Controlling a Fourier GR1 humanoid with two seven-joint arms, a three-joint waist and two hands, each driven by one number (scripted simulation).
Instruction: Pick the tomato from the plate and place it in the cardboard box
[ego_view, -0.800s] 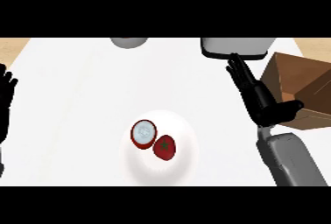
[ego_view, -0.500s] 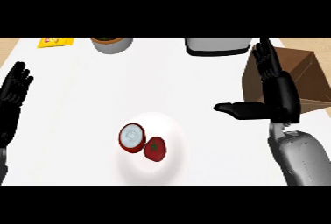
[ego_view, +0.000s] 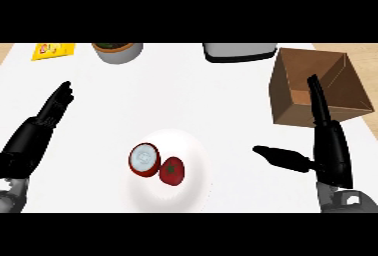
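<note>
Tomato (ego_view: 172, 171) is sitting on the plate (ego_view: 188, 145) beside a red can, right hand (ego_view: 325, 145) is hovering with straight, released fingers holding nothing, so it should be swinging left, lowering over it, curling around before heading to the cardboard box (ego_view: 317, 85).

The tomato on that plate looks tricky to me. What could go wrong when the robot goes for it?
1. The tomato lies touching a red can on the plate; closing fingers might nudge or catch the can instead.
2. The right hand is open and apart from the plate, so nothing is held yet; a round tomato may roll off when touched.
3. The box stands tilted at the counter's right edge; a release near its rim might miss.
</note>
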